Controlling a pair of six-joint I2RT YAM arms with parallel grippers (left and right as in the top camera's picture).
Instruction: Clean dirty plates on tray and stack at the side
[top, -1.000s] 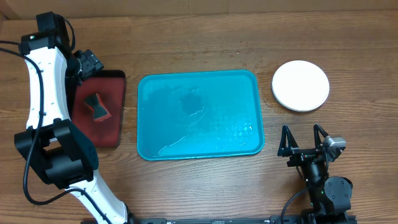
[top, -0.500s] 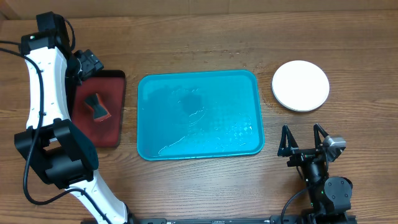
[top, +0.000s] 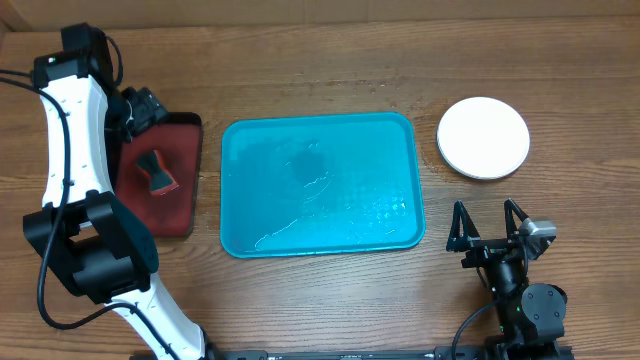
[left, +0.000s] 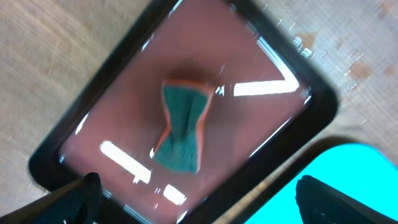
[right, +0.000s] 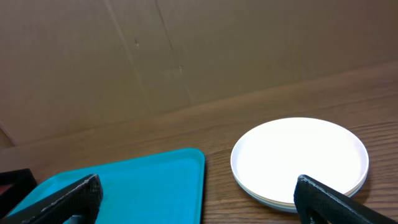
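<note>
The turquoise tray (top: 320, 185) lies mid-table with no plates on it, only wet streaks; it also shows in the right wrist view (right: 124, 186) and the left wrist view (left: 354, 180). The plates (top: 483, 137) sit stacked to its right, white on top; in the right wrist view (right: 298, 158) other rims show beneath. My left gripper (top: 142, 105) is open and empty above the dark red tray; in its wrist view (left: 199, 202) both fingertips are spread wide. My right gripper (top: 487, 228) is open and empty near the front edge, also in its wrist view (right: 199, 199).
A dark red black-rimmed tray (top: 175, 210) lies left of the turquoise tray and holds a green and orange sponge (top: 155, 172), also seen in the left wrist view (left: 181, 127). A cardboard wall (right: 186, 50) stands behind the table.
The left gripper has shifted slightly toward the sponge. Nothing else has moved.
</note>
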